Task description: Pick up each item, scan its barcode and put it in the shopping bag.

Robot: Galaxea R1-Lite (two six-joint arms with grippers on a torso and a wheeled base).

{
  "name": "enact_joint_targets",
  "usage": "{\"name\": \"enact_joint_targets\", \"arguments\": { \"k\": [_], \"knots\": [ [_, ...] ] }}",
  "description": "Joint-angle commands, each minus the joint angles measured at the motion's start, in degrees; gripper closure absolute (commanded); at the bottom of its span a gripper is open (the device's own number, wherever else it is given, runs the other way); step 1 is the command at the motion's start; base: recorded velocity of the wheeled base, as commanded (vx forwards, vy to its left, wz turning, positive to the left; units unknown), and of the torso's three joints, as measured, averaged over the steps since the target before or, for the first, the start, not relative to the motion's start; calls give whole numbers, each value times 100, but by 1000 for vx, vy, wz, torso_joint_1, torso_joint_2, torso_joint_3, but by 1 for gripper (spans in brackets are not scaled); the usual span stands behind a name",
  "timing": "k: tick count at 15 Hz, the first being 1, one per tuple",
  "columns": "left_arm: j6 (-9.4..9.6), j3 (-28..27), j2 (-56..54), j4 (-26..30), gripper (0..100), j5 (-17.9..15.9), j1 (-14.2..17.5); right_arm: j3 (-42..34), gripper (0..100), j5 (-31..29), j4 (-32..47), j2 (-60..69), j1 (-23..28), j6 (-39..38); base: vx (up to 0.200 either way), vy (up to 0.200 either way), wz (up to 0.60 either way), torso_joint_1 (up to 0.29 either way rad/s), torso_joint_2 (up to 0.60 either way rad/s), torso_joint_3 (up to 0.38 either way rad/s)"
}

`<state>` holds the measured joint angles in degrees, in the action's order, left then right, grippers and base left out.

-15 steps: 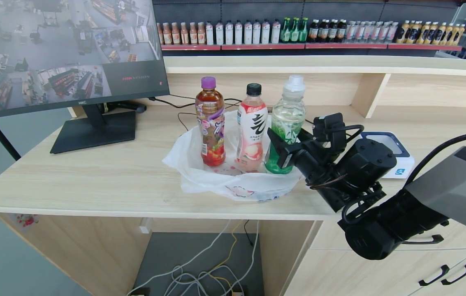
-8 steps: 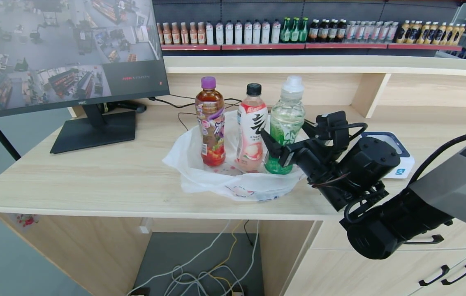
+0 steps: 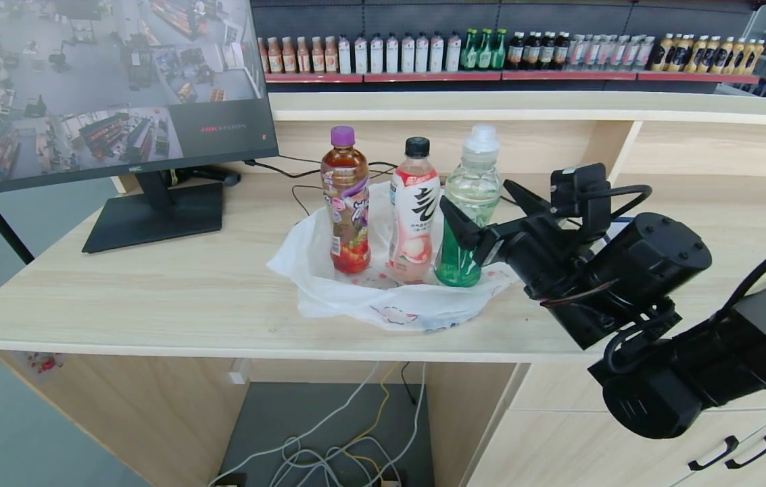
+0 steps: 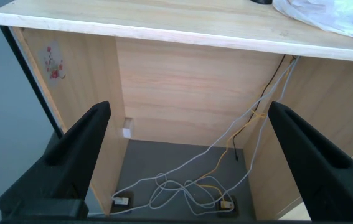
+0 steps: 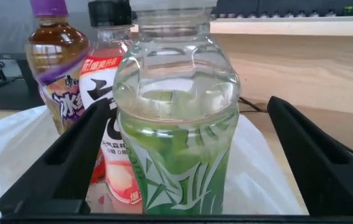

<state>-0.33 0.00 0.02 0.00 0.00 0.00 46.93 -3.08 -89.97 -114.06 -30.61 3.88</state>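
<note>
The green bottle (image 3: 467, 210) stands upright in the slumped white bag (image 3: 328, 297) on the table (image 3: 153, 291), beside two other bottles. The right gripper (image 3: 476, 195) is spread open, a finger on each side of the bottle's body, apparently not touching. The bottle looks partly full, so fairly heavy. Its thin, smooth plastic would likely give under pressure, so the labelled lower body seems the best hold. The left gripper (image 4: 188, 112) is open in front of the table.
</note>
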Motion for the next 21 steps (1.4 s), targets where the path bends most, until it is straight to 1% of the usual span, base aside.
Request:
{"name": "enact_joint_targets", "arguments": {
  "k": [1, 4, 5, 6, 10, 11, 12, 13, 14, 15, 16, 17, 18, 19, 20, 21],
  "knots": [
    [-2, 0, -2, 0, 0, 0, 0, -352, 0, 1, -3, 410, -41, 17, 0, 0, 0, 0, 0, 0],
    [-2, 0, -2, 0, 0, 0, 0, -1011, 0, 1, -3, 1263, -165, 43, 0, 0, 0, 0, 0, 0],
    [-2, 0, -2, 0, 0, 0, 0, -1652, 0, 1, -3, 1948, -173, 122, 0, 0, 0, 0, 0, 0],
    [-2, 0, -2, 0, 0, 0, 0, -2039, 0, 1, -3, 2414, -173, 157, 0, 0, 0, 0, 0, 0],
    [-2, 0, -2, 0, 0, 0, 0, -4096, 0, 10, -3, 4286, -244, 219, 0, 0, 0, 0, 0, 0],
    [-2, 0, -2, 0, 0, 0, 0, -4377, 0, 10, -3, 4489, -279, 245, 0, 0, 0, 0, 0, 0],
    [-2, 0, -2, 0, 0, 0, 0, -4693, 0, 10, -3, 4998, -437, 307, 0, 0, 0, 0, 0, 0],
    [-2, 0, -2, 0, 0, 0, 0, -4693, 0, 45, -3, 5464, -446, 298, 0, 0, 0, 0, 0, 0],
    [-2, 0, -2, 0, 0, 0, 0, -4693, 0, 62, 577, 5956, -455, 272, 0, 0, 0, 0, 0, 0],
    [-2, 0, -2, 0, 0, 0, 0, -4693, 0, 141, 1491, 6475, -455, 272, 0, 0, 0, 0, 0, 0],
    [-2, 0, -2, 0, 0, 0, 0, -4693, 0, 344, 2545, 7002, -455, 333, 0, 0, 0, 0, 0, 0],
    [-2, 0, -2, 0, 0, 0, 0, -4693, 0, 449, 3213, 7363, -455, 386, 0, 0, 0, 0, 0, 0],
    [-2, 0, -2, 0, 0, 0, 0, -4693, 0, 467, 4664, 8136, -455, 403, 0, 0, 0, 0, 0, 0],
    [-2, 0, -2, 0, 0, 0, 0, -4676, 0, 467, 5314, 8496, -455, 412, 0, 0, 0, 0, 0, 0],
    [-11, 0, -2, 0, 0, 0, 0, -4588, 0, 467, 6738, 9305, -455, 526, 0, 0, 0, 0, 0, 0],
    [-2, 0, -2, 0, 0, 0, 0, -4570, 0, 493, 7503, 9753, -455, 544, 0, 0, 0, 0, 0, 0]
  ]
}}
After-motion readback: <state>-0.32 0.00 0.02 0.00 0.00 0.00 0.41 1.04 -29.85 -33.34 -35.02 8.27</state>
